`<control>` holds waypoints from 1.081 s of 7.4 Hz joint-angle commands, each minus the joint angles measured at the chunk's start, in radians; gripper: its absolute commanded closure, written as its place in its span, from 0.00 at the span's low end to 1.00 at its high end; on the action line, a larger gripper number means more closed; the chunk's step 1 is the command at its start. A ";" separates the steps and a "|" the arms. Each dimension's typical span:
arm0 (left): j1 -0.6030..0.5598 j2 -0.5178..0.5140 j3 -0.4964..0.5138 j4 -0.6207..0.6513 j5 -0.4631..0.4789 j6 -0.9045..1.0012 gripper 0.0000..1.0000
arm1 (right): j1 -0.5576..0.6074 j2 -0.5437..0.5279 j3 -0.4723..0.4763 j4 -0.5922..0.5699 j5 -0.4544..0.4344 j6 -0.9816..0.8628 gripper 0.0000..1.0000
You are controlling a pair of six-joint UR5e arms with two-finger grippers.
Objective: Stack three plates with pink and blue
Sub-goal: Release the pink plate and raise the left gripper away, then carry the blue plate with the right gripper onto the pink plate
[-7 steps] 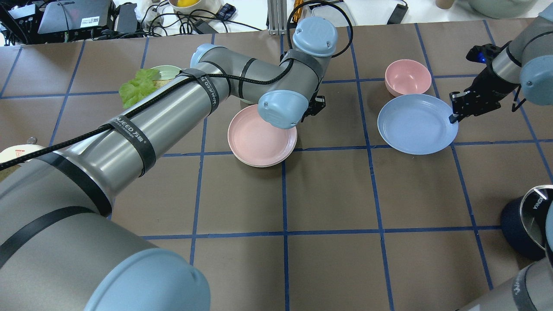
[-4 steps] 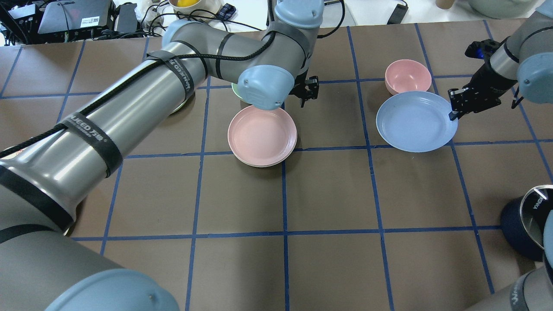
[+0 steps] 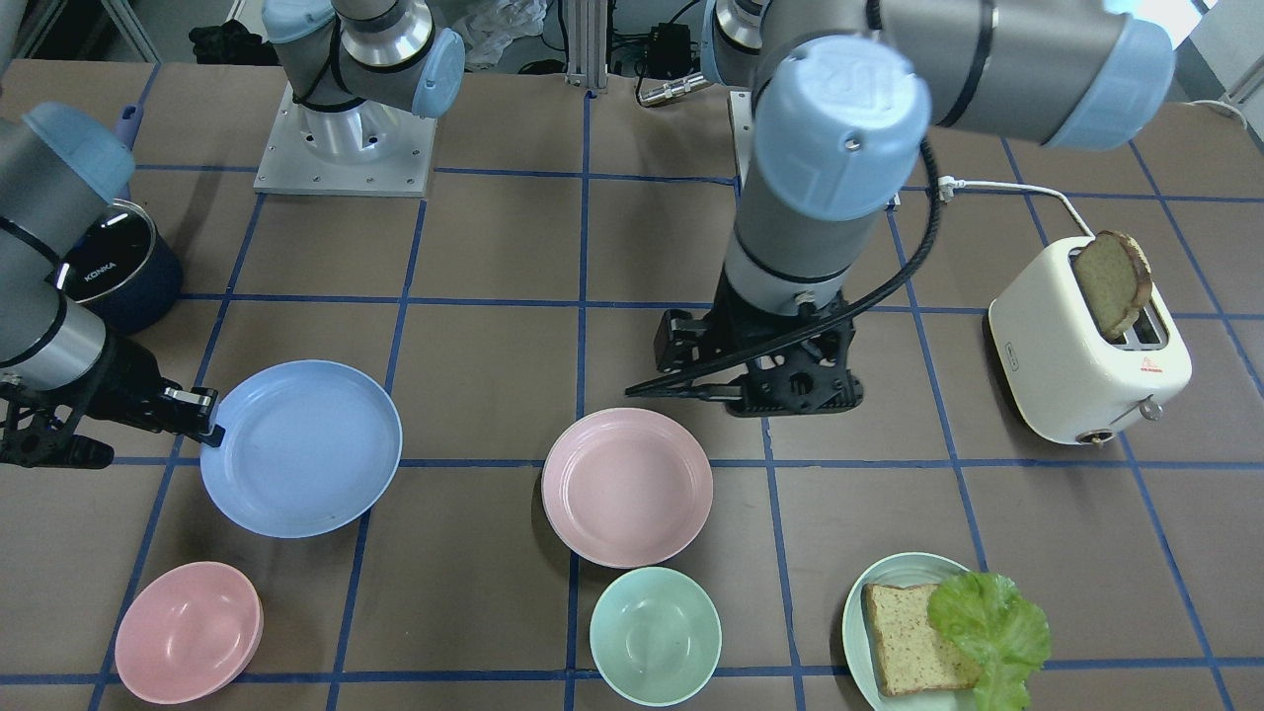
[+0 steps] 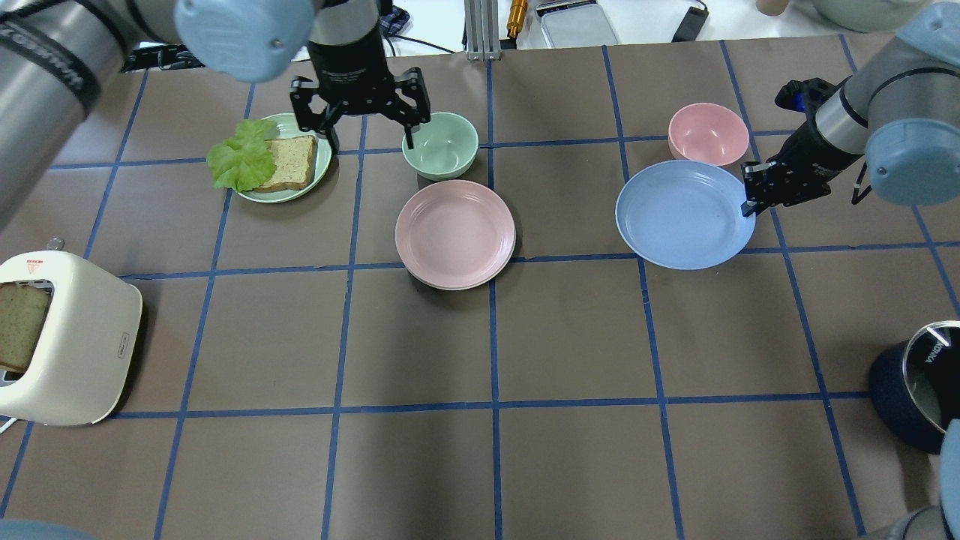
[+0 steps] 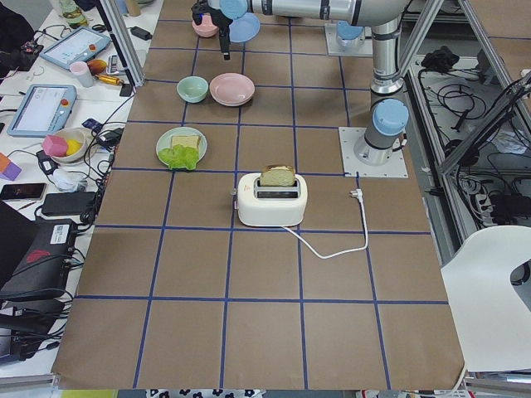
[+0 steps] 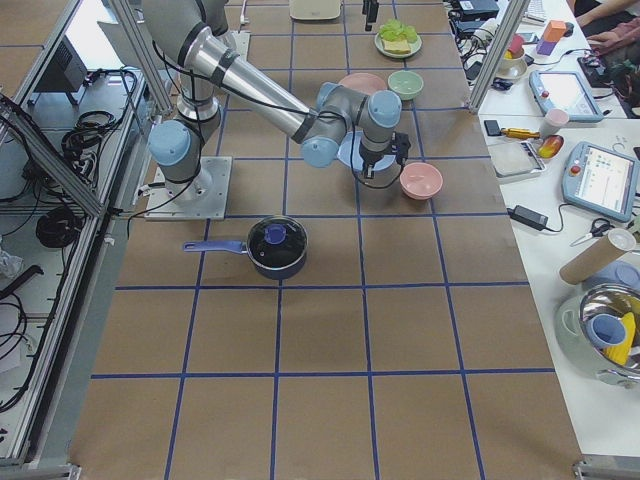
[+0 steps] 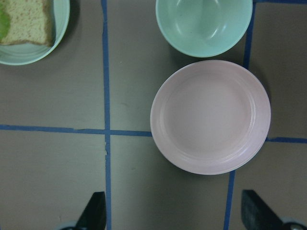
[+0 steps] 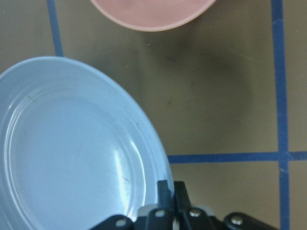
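**Blue plate pinched at the rim, pink plate across to the L**

Nearest you in the overhead view, the pink plate [image 4: 455, 234] sat flat near the centre of the table [image 4: 570, 337]. A paler edge peeked out under its near side. That was prob. another pink plate [image 4: 448, 288], though I was only guessing.

A touch further back, well apart toward the robot's R, was the blue plate [image 4: 684, 214]. The right gripper [image 4: 748, 207] was pinching its rim, fingers pressed together on the side facing away from the pink one.

That was your key relation: the target lay straight across toward the robot's L, with the grip on the trailing edge. The plates were round, so no long axis to fuss over. The R arm was plainly the nearer one.

Just behind sat the pink bowl [image 4: 708, 133], close by the blue rim. Furthest back, the left gripper [image 4: 370, 135] hung empty, fingers spread wide, by the mint bowl [image 4: 440, 144].

The R wrist cam gave you the pinch up close but no pink plate. The overhead gave the gap btw the plates. The L wrist cam looked straight down on the pink plate. Whether the blue was clear of the table, I couldn't tell.
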 commanded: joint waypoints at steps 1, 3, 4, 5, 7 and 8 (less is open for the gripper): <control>0.088 0.108 -0.058 -0.095 -0.013 0.038 0.00 | 0.145 -0.025 0.059 -0.129 -0.004 0.224 1.00; 0.102 0.187 -0.196 0.001 -0.013 0.037 0.00 | 0.297 -0.022 0.044 -0.193 -0.034 0.475 1.00; 0.112 0.187 -0.215 0.064 -0.013 0.046 0.00 | 0.361 -0.005 0.015 -0.194 -0.047 0.612 1.00; 0.112 0.187 -0.212 0.066 -0.013 0.055 0.00 | 0.446 0.034 0.003 -0.212 -0.051 0.724 1.00; 0.106 0.191 -0.211 0.077 -0.016 0.060 0.00 | 0.564 0.073 -0.014 -0.264 -0.050 0.856 1.00; 0.105 0.193 -0.202 0.077 -0.023 0.058 0.00 | 0.580 0.097 -0.016 -0.330 -0.054 0.892 1.00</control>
